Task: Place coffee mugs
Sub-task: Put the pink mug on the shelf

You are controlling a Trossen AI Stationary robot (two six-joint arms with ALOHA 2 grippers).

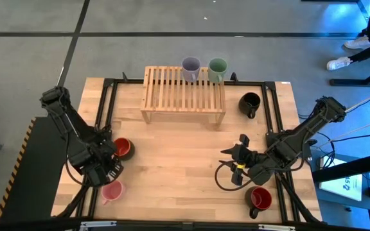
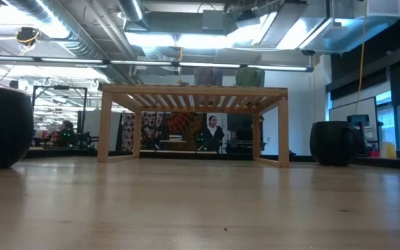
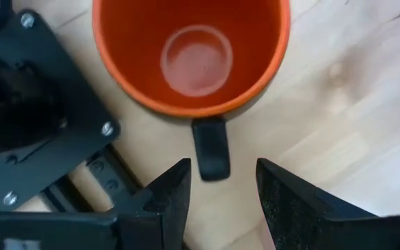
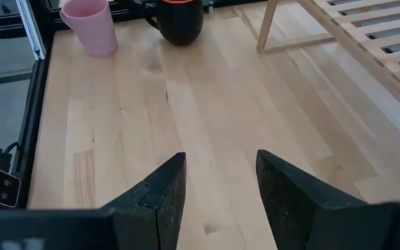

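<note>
Left gripper [image 3: 217, 198], jaws parted and holding nothing, hangs directly over the handle of the dark ceramic mug with orange-red inside [image 3: 189, 55] near the table's left edge, the pink ceramic mug [image 1: 112, 190] just beside it toward the front. Right gripper [image 4: 217, 187], jaws likewise parted (nothing between them), sits high over bare light wooden table [image 1: 178, 160] at right. Lavender-grey mug [image 1: 191, 68] and green mug [image 1: 218, 68] stand on the slatted wooden rack [image 1: 182, 96]; all-black mug [image 1: 250, 104] just right of it; dark red-lined mug [image 1: 259, 199] at front right.

Grey floor [image 1: 172, 16] around table; ceiling lights [image 2: 186, 38] glow over ducts.
</note>
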